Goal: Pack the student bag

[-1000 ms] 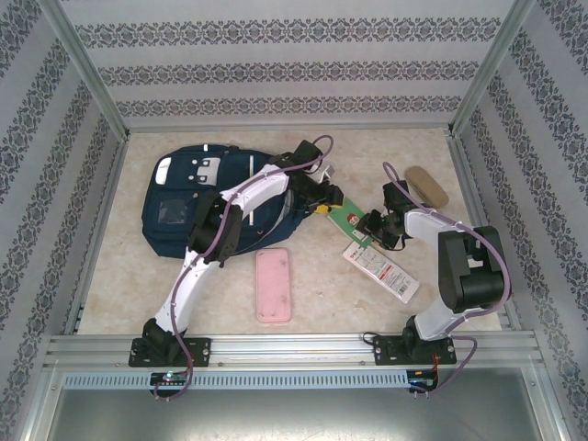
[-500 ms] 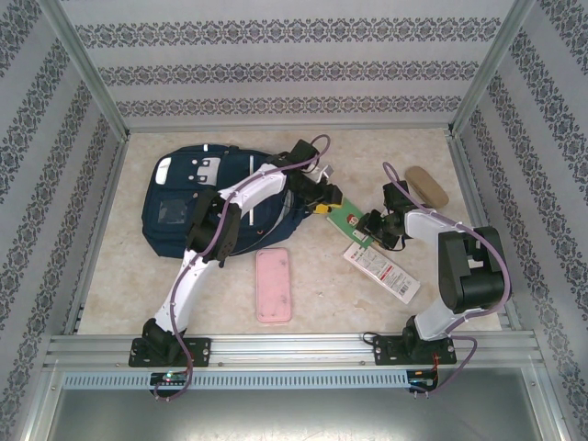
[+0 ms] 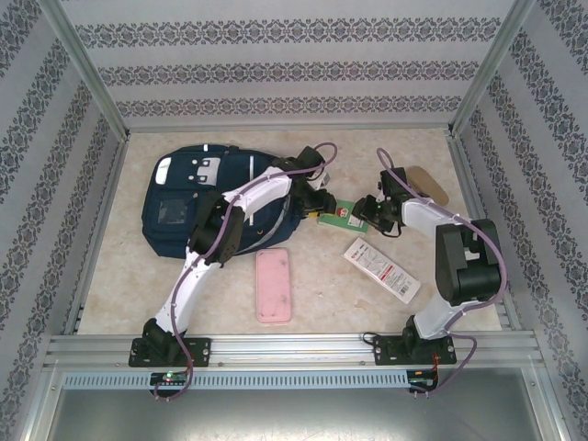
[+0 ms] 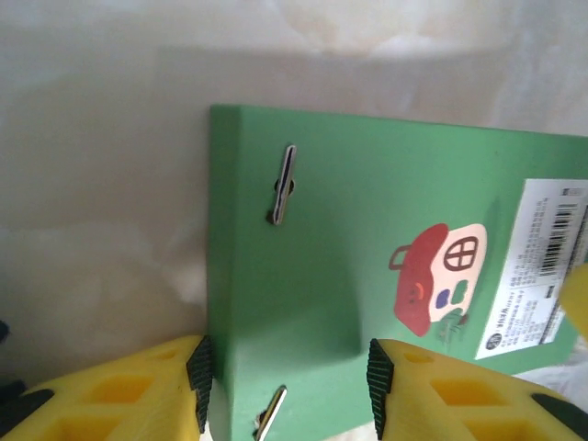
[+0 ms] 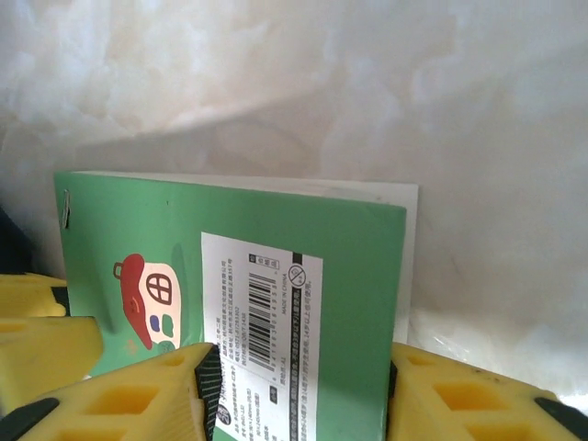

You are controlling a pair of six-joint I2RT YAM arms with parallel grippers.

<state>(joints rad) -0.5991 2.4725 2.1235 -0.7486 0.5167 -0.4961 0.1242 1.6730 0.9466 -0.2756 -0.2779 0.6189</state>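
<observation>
Navy bag [image 3: 184, 207] lies flat on the table [image 3: 119, 276], at the rear left, with its grey patches up. The left arm reaches across the bag's right side.

Just right of the bag, a green booklet [image 3: 342, 214] sits between the two grippers. The left gripper [image 3: 323, 200] is at the booklet's bag-side end and the right gripper [image 3: 367, 211] is at its other end.

In the left wrist view the stapled spine corner lies between the yellow fingers [image 4: 138, 395]. One pad is right against the spine edge and the other is over the green cover, beside a small red-roofed house print. The fingers stand partway apart. I cannot tell whether they clamp the booklet or only bracket it.

In the right wrist view the end with the white barcode label lies between that gripper's fingers [image 5: 459, 395]. One pad is at the booklet's outer edge and the other is over the cover. These too are partway apart, and a firm grip cannot be told. A white page peeks out along that outer edge.

A pink case [image 3: 274, 285] lies near the front of the bag. A white packet [image 3: 381, 269] lies near the right arm, apart from the booklet. A tan object [image 3: 432, 186] sits at the rear right, partly hidden by the right arm.
</observation>
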